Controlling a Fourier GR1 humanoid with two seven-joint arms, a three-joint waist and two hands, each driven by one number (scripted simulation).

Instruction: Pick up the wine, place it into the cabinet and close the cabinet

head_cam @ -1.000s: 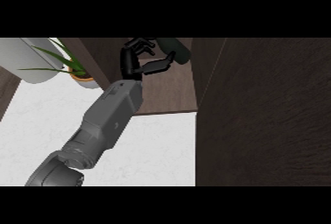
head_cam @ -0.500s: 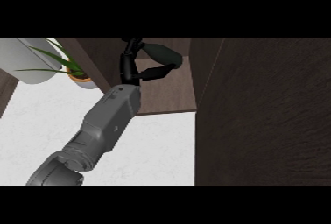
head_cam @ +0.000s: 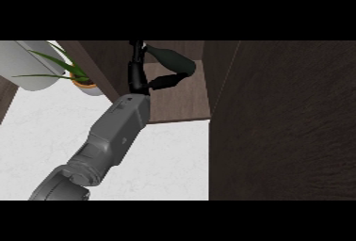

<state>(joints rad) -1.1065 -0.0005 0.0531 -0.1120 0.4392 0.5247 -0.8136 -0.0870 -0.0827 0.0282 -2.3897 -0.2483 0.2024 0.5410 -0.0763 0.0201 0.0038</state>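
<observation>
Left hand (head_cam: 142,77) has its fingers open beside the dark green glass wine bottle (head_cam: 170,59), up over the dark wooden cabinet shelf (head_cam: 182,101).

Left hand (head_cam: 149,77) fingers straightened, open

Domestic kitchen. White marble-look counter (head_cam: 42,136) at near left, dark wood cabinet (head_cam: 173,96) standing open at far centre, its door (head_cam: 285,122) filling the right side. Potted green plant (head_cam: 73,75) on the counter at far left, just beside the cabinet.
</observation>
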